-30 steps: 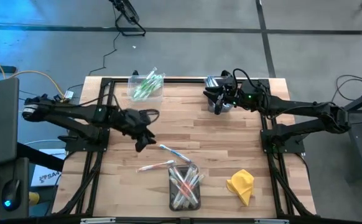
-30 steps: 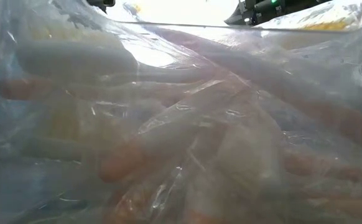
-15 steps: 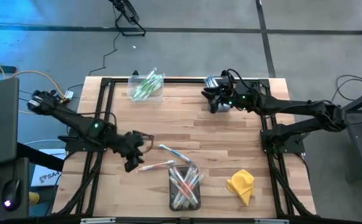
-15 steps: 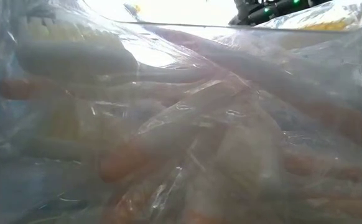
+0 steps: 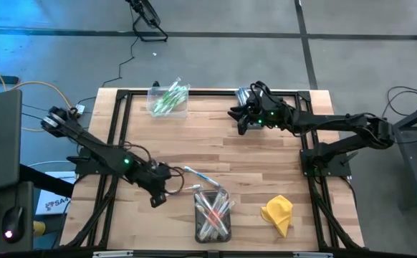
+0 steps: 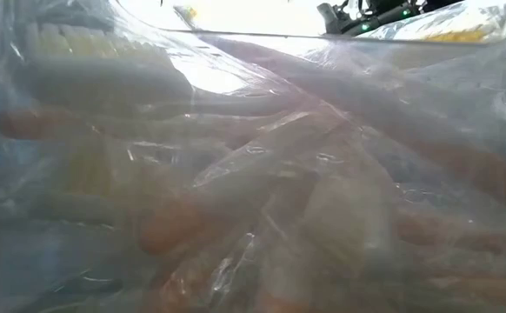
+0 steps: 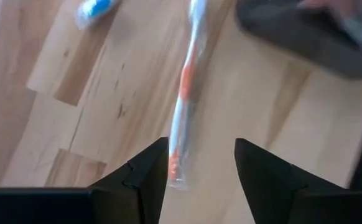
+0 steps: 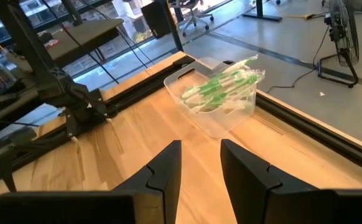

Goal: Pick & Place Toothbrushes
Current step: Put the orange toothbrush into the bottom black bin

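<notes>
Left of the table's middle in the high view, the left gripper (image 5: 158,195) hangs low over a loose white plastic toothbrush with red-orange accents (image 5: 180,190), its fingers apart with nothing between them; the left wrist view shows that wrapped red-accented toothbrush (image 7: 184,93) lying flat on the light wooden tabletop (image 5: 216,154) in line with the gap between the two dark fingers. A second loose brush, white with a blue accent (image 5: 196,174), lies just beside it toward twelve o'clock. Directly at six o'clock stands a clear rectangular plastic bin holding red-accented brushes (image 5: 213,213), and at about eleven o'clock a second clear bin holding green-accented brushes (image 5: 168,99) sits by the far edge. The right gripper (image 5: 241,123) waits near one o'clock, fingers parted and empty, next to a small clear bin (image 5: 246,94) whose contents cannot be made out. A crumpled yellow cloth (image 5: 278,212) rests at five o'clock. Judging from this layout, sorting is well advanced: two brushes are still left on the wood, and the red one looks to be next.
</notes>
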Tool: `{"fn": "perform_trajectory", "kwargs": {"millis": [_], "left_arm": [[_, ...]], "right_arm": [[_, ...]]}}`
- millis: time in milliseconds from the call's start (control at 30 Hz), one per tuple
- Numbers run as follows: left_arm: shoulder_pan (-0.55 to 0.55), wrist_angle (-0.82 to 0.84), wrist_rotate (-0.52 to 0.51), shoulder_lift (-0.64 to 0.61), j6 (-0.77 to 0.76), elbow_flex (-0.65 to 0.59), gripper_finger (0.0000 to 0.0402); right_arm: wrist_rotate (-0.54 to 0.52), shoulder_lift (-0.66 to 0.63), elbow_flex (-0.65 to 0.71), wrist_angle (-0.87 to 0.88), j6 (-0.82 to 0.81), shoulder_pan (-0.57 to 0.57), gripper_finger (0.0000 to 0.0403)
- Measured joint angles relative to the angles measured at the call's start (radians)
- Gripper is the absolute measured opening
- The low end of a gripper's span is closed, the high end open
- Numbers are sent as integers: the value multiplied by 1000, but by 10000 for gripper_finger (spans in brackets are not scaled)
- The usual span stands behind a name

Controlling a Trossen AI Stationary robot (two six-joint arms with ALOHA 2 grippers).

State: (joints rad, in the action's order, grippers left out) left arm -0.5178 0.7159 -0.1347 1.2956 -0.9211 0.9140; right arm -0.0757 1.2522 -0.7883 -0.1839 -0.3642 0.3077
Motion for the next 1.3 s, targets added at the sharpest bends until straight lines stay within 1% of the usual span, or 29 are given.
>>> {"fn": "perform_trajectory", "kwargs": {"millis": [233, 400, 633, 767, 933, 1167, 1233, 1300], "left_arm": [[0, -23, 5, 136, 22, -1, 179], [0, -68, 13, 219, 26, -1, 179], [0, -94, -3, 313, 26, -2, 179], [0, -137, -6, 362, 26, 0, 179], [0, -145, -11, 399, 21, 3, 179], [0, -144, 4, 401, 15, 2, 178], [0, -143, 9, 402, 16, 2, 172], [1, -138, 23, 402, 16, 2, 157]], "right_arm": [[-2, 0, 0, 1, 7, 0, 105], [0, 0, 0, 14, 13, 0, 105], [-1, -1, 0, 14, 13, 0, 105], [0, -1, 0, 15, 13, 0, 105], [2, -1, 0, 19, -3, 0, 105], [3, -1, 0, 22, -6, 0, 105], [3, -1, 0, 22, -6, 0, 105], [3, -1, 0, 22, -6, 0, 105]]}}
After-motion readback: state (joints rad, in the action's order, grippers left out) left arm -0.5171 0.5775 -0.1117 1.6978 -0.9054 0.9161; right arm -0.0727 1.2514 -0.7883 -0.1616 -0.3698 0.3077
